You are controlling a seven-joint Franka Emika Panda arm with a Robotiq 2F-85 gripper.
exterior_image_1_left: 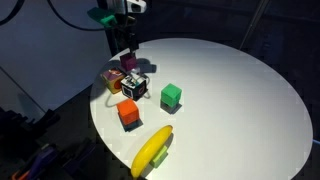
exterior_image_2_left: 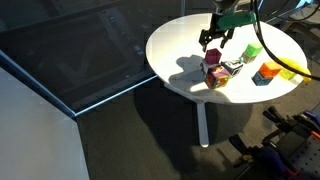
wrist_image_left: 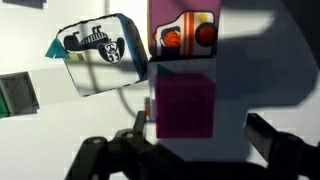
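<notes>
My gripper (exterior_image_1_left: 127, 50) hangs over the far side of a round white table (exterior_image_1_left: 230, 110), also shown in an exterior view (exterior_image_2_left: 212, 40). In the wrist view the jaws (wrist_image_left: 205, 135) are open around a magenta cube (wrist_image_left: 185, 105). One finger is close to the cube and the opposite finger stands apart from it. The magenta cube (exterior_image_1_left: 129, 63) (exterior_image_2_left: 211, 57) sits on a white block with pictures just under the fingers. Beyond it lie a pink block with orange pictures (wrist_image_left: 185, 30) and a white cube with black pictures (wrist_image_left: 98, 52) (exterior_image_1_left: 135, 87).
An orange cube (exterior_image_1_left: 128, 113), a green cube (exterior_image_1_left: 171, 95) and a yellow banana (exterior_image_1_left: 152, 150) lie nearer the table's front. The table's edge runs close behind the gripper. A dark floor and a glass panel (exterior_image_2_left: 70, 60) surround the table.
</notes>
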